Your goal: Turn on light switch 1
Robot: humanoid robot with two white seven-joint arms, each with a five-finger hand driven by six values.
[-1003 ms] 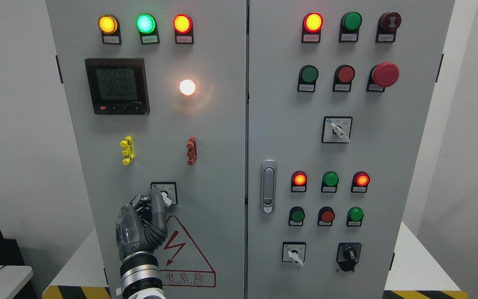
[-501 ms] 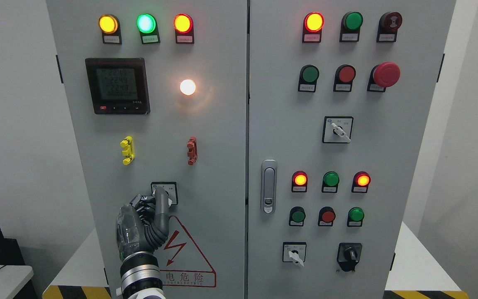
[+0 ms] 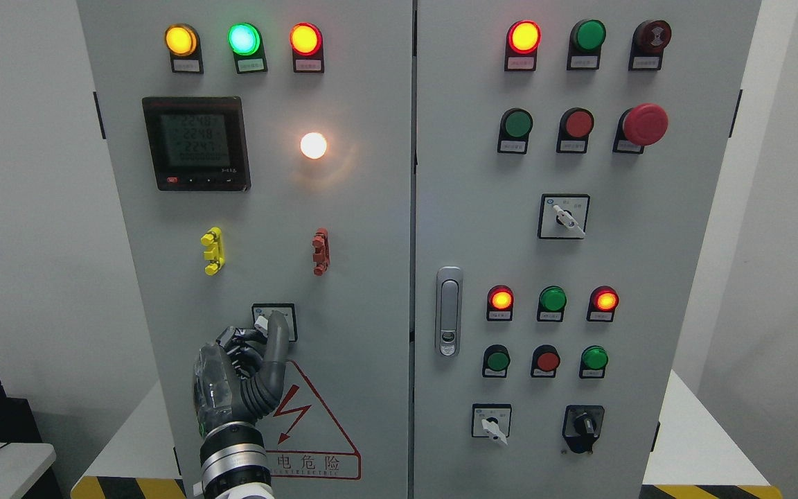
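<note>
The small rotary selector switch (image 3: 289, 323) on its square plate sits low on the left cabinet door (image 3: 357, 229). My left hand (image 3: 255, 346) rises from the bottom edge in front of it. The grey index finger (image 3: 276, 333) is stretched up and lies across the knob, hiding most of it. The other fingers are curled in beside it and hold nothing. Above, a round white lamp (image 3: 313, 145) glows brightly on the same door. My right hand does not show.
A digital meter (image 3: 196, 143) and three lit lamps sit high on the left door, with yellow (image 3: 213, 251) and red (image 3: 320, 251) clips below. The right door carries buttons, lamps, three more selector switches and a red emergency button (image 3: 644, 125). A door latch (image 3: 448, 312) sits by the seam.
The index finger has swept to the right across the selector switch and now covers its knob. The wrist has stayed in place. The white lamp glows in all frames.
</note>
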